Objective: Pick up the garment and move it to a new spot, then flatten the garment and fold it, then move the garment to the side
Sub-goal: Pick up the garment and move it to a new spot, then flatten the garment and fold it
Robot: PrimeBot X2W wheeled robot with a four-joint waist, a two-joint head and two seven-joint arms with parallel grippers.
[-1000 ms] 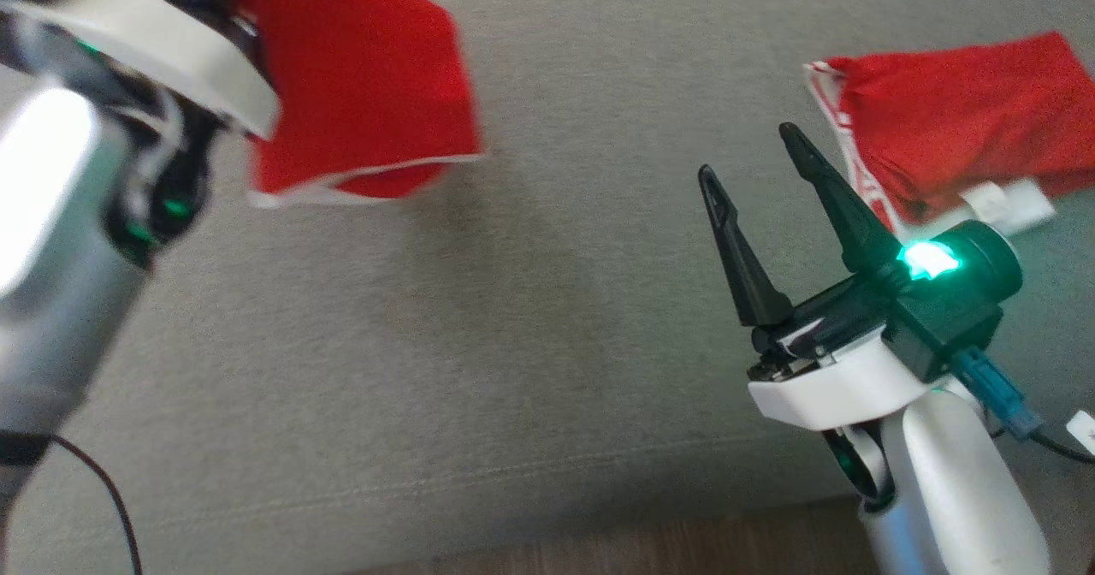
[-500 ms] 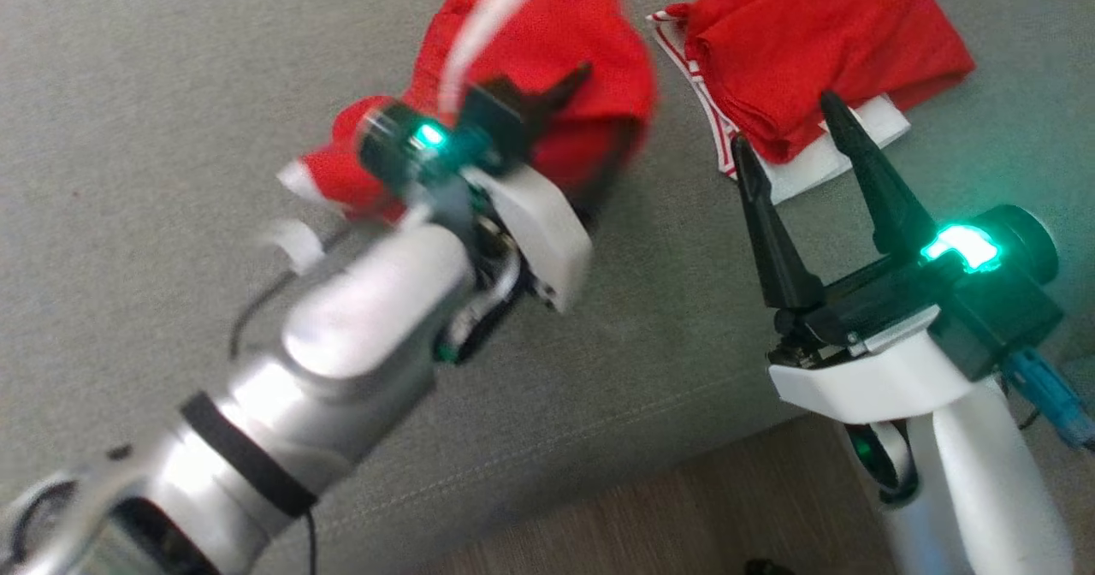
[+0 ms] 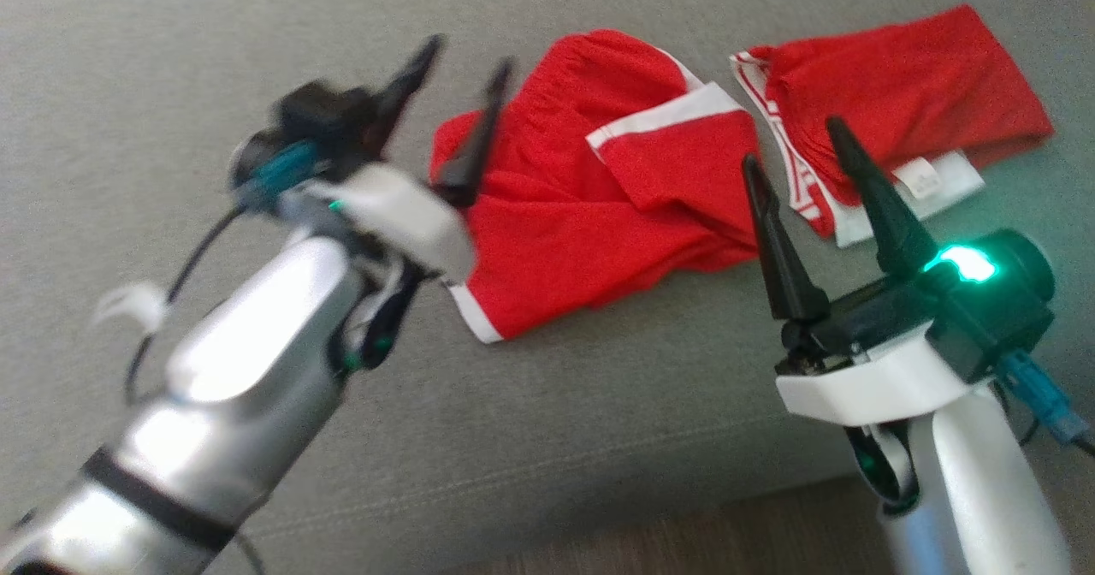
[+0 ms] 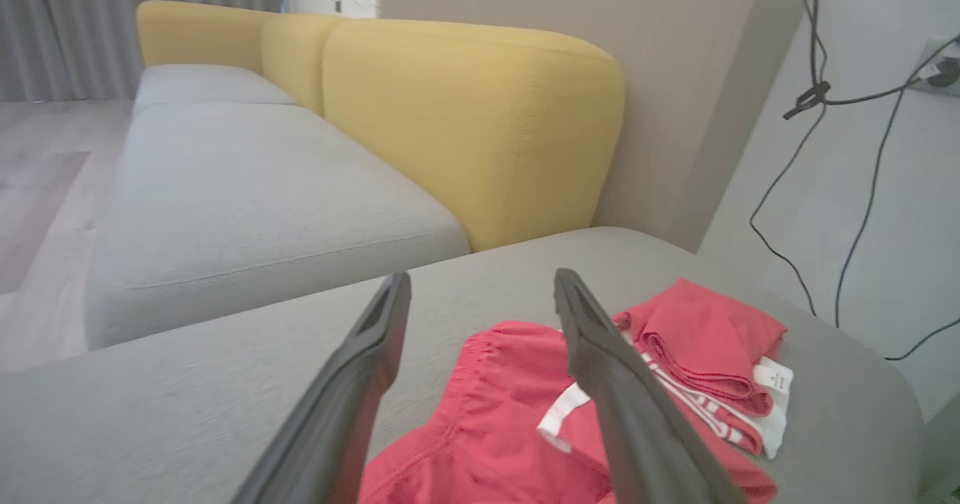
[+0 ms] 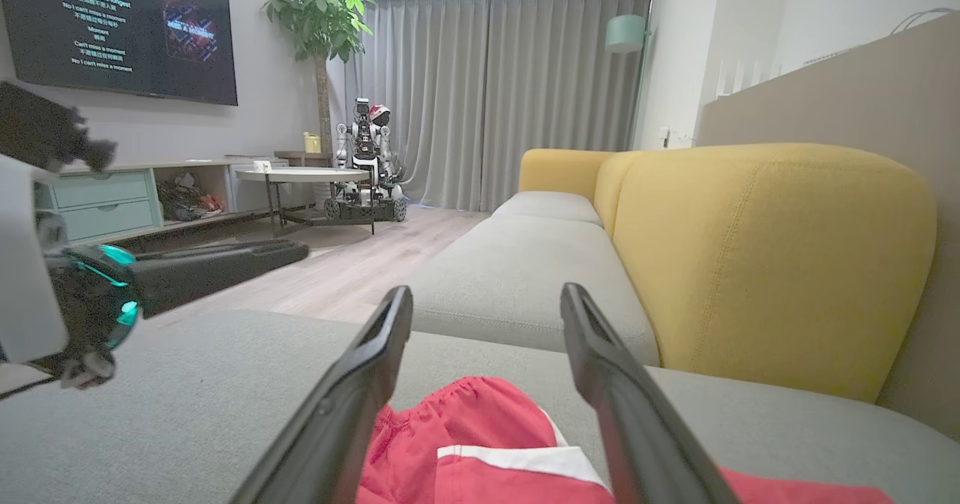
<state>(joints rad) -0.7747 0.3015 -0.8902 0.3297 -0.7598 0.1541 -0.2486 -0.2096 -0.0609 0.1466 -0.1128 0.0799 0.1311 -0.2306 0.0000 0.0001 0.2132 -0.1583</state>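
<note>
My left fingers (image 3: 477, 139) had released the red shorts (image 3: 582, 224) and spread wide, empty; the shorts lay crumpled on the grey sofa cushion (image 3: 599, 404). My right fingers (image 3: 881, 211) stood open, empty too.

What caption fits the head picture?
Left gripper and right gripper open near red shorts on grey couch.

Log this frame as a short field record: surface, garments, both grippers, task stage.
surface: grey sofa cushion
garment: red shorts, white trim, crumpled, not held
second garment: red, folded, to the shorts' right
left gripper: open, empty, by the shorts' left edge
right gripper: open, empty, near the shorts' right edge
stage: flattening not yet done
</note>
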